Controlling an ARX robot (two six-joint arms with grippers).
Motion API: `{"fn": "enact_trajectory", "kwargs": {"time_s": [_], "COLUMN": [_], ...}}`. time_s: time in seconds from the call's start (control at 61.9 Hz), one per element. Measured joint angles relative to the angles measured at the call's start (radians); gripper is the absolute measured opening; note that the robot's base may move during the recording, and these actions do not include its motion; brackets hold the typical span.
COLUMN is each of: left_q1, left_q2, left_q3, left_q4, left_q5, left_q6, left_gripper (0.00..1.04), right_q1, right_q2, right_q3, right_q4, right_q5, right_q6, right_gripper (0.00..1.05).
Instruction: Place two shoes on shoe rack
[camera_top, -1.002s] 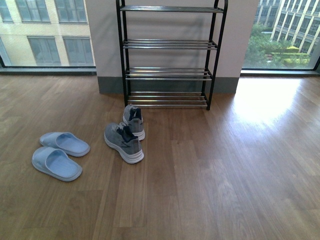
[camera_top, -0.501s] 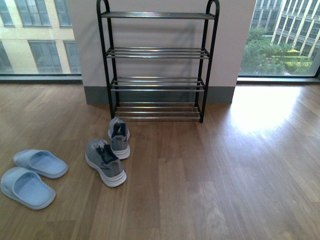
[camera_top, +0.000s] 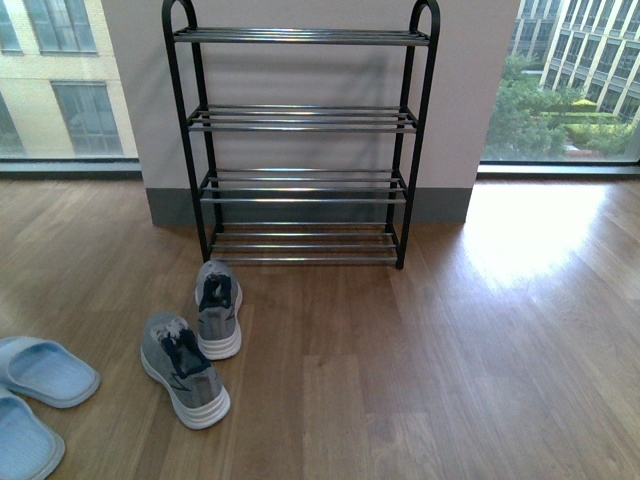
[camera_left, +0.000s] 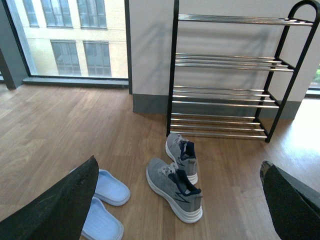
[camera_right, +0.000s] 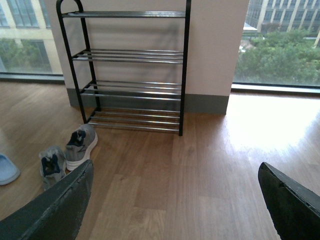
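Observation:
The black-framed shoe rack (camera_top: 300, 120) with chrome rod shelves stands against the wall, all its tiers bare; it also shows as the rack (camera_left: 225, 75) and the rack (camera_right: 132, 55). Two grey knit sneakers lie on the floor before its left end: one sneaker (camera_top: 217, 308) near the rack, the other sneaker (camera_top: 184, 368) closer to me. Pale blue slides (camera_top: 42, 370) lie at the far left. My left gripper (camera_left: 177, 202) hangs open above the sneakers (camera_left: 175, 187). High over bare floor, my right gripper (camera_right: 175, 202) is open too. Neither arm appears in the front view.
Wooden floor (camera_top: 450, 350) stretches wide to the right of the shoes. Behind the rack stands a pale wall section (camera_top: 460, 90) with a grey skirting, flanked by floor-level windows (camera_top: 570, 80). Bright sunlight falls on the floor at right.
The front view has shifted: the rack now sits lower and fuller in frame, and the sneakers and slides have slid toward the lower left, the slides partly out of frame.

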Motion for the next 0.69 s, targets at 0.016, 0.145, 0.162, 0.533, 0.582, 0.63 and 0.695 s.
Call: {"fn": "enact_trajectory", "kwargs": {"time_s": [0.016, 0.145, 0.162, 0.533, 0.582, 0.63, 0.695], "left_q1": [0.000, 0.000, 0.000, 0.000, 0.000, 0.000, 0.000], "left_q2": [0.000, 0.000, 0.000, 0.000, 0.000, 0.000, 0.000], "left_q3": [0.000, 0.000, 0.000, 0.000, 0.000, 0.000, 0.000], "left_q4": [0.000, 0.000, 0.000, 0.000, 0.000, 0.000, 0.000], "left_q5": [0.000, 0.000, 0.000, 0.000, 0.000, 0.000, 0.000], "left_q6": [0.000, 0.000, 0.000, 0.000, 0.000, 0.000, 0.000], "left_gripper": [0.95, 0.95, 0.95, 0.95, 0.95, 0.95, 0.95], "right_q1": [0.000, 0.000, 0.000, 0.000, 0.000, 0.000, 0.000], "right_q2": [0.000, 0.000, 0.000, 0.000, 0.000, 0.000, 0.000], "right_q3": [0.000, 0.000, 0.000, 0.000, 0.000, 0.000, 0.000], "right_q4": [0.000, 0.000, 0.000, 0.000, 0.000, 0.000, 0.000], "right_q5": [0.000, 0.000, 0.000, 0.000, 0.000, 0.000, 0.000], "right_q6": [0.000, 0.000, 0.000, 0.000, 0.000, 0.000, 0.000], "right_gripper": [0.95, 0.95, 0.95, 0.95, 0.95, 0.95, 0.95]}}
